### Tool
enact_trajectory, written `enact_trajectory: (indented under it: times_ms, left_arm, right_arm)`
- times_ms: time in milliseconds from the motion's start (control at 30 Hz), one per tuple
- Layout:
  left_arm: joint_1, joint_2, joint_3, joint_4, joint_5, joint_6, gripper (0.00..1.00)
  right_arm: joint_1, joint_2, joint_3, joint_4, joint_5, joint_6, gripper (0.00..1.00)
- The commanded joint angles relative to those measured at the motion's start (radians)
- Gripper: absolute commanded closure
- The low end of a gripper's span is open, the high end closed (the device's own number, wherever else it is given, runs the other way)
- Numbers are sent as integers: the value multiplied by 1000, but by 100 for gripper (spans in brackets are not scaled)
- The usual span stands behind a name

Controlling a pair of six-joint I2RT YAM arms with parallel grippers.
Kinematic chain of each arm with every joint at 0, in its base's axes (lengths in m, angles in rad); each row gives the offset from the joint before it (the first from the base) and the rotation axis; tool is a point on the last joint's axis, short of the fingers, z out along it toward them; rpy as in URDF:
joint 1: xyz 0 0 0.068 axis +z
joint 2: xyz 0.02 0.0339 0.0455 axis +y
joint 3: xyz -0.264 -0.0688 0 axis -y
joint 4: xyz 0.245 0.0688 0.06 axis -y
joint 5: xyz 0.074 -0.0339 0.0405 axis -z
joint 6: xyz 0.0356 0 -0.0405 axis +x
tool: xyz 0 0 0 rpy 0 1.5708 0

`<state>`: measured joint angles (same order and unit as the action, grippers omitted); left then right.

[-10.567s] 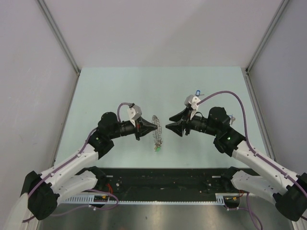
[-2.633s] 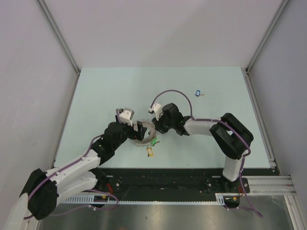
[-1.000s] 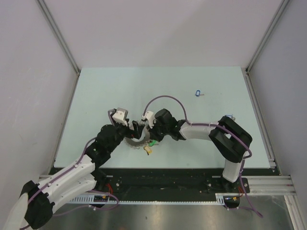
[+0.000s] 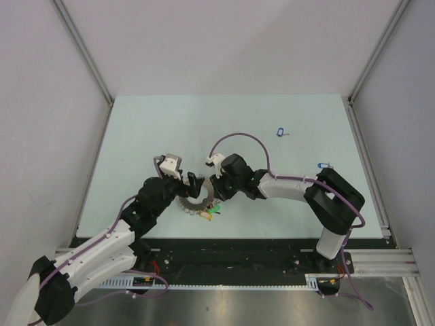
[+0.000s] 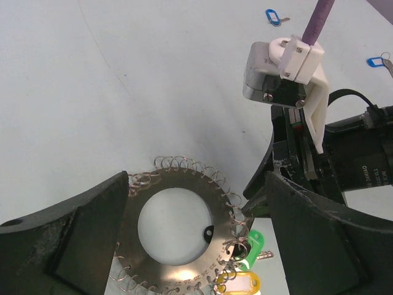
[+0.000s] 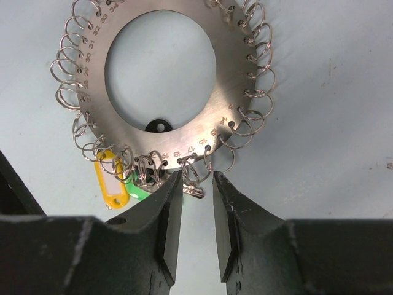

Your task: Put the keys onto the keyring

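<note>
The keyring (image 4: 196,202) is a flat silver disc fringed with small wire rings, lying on the table between both grippers. My left gripper (image 5: 196,181) stands wide open, its fingers well above the keyring (image 5: 184,270). My right gripper (image 6: 196,181) is at the right rim of the keyring (image 6: 227,86), its jaws a little apart. A small silver key (image 6: 196,192) hanging from a rim ring lies between them, ungripped. Two blue-tagged keys lie loose: one key (image 4: 280,132) far back, the other key (image 4: 323,164) at the right.
A yellow tag (image 6: 110,178) and a green tag (image 6: 141,192) hang from the keyring's near rim, just left of my right fingers. My right arm (image 4: 292,185) stretches across the table's right half. A black rail (image 4: 231,251) runs along the near edge.
My right gripper's jaws have closed to a narrow gap. My right arm's elbow swung right, uncovering the blue-tagged key at the right. The left gripper has opened wide.
</note>
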<state>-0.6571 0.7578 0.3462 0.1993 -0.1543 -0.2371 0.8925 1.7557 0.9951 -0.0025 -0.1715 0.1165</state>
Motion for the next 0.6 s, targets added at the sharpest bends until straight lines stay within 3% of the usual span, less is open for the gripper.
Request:
enact_trajectory:
  times_ms: [0, 167, 567]
  left_arm:
    - [-4, -2, 2, 22, -7, -18, 4]
    - [-4, -2, 0, 22, -7, -18, 4]
    - [-4, 2, 0, 25, 1, -18, 4]
  right_arm:
    - [-4, -10, -6, 36, -42, -31, 69]
    - [-15, 7, -6, 47, -109, -28, 69]
    - [-17, 18, -16, 32, -103, -31, 71]
